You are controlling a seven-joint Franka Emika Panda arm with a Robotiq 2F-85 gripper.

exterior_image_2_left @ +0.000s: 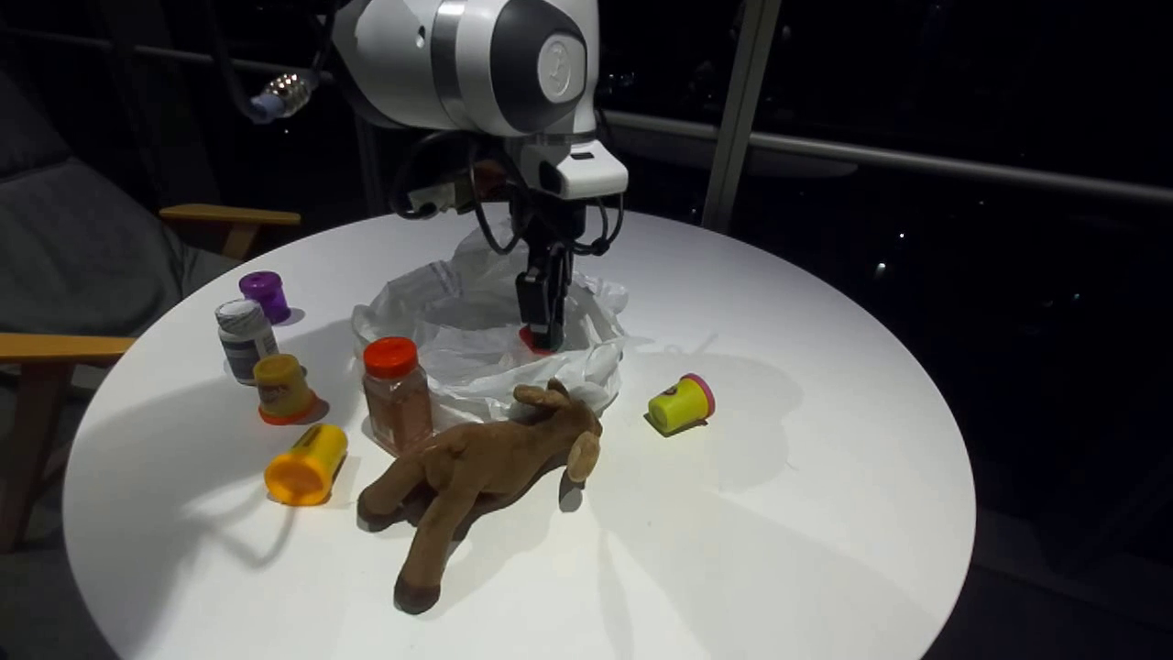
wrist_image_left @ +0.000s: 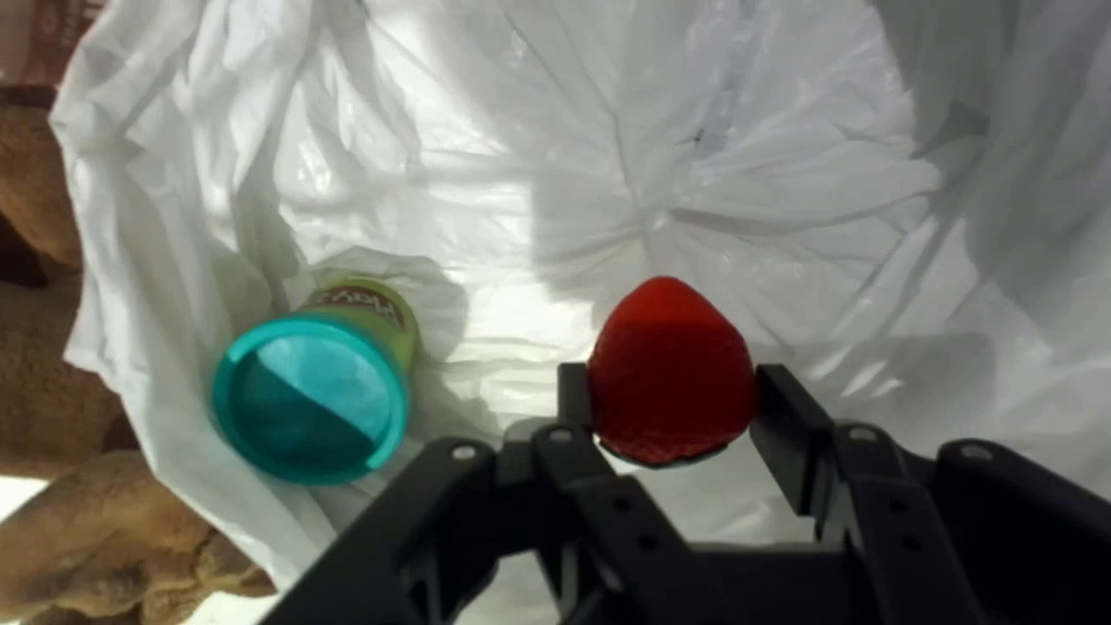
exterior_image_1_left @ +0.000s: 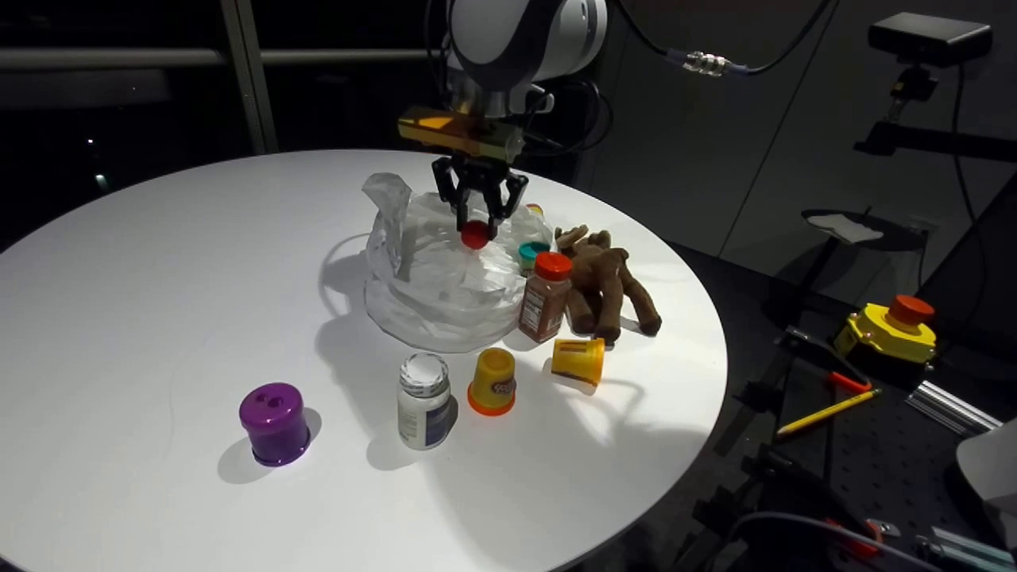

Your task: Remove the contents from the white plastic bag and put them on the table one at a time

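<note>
Bag (exterior_image_1_left: 445, 314), white, wrinkled: spread beneath and around the fingers (wrist_image_left: 785, 417), mouth turned upward. Red piece (wrist_image_left: 673, 373), one: found directly between the fingers, inside the bag. Fingers: parted by no more than the width of the red piece, one seen against each flank; a grip is judged to be taken, its firmness not to be told. Long axis of red piece, by appearance: set across the line of the squeeze, tapered end pointed toward the top of the wrist view. Tub (wrist_image_left: 321, 391), teal-lidded, seemingly upright: placed in the bag, left of the fingers in that view and apart from them. Plush (exterior_image_2_left: 476, 458): laid outside, farther off on the same side. Lift straight up past the rim judged to be called for, then setting down on the table (exterior_image_2_left: 751, 550).
</note>
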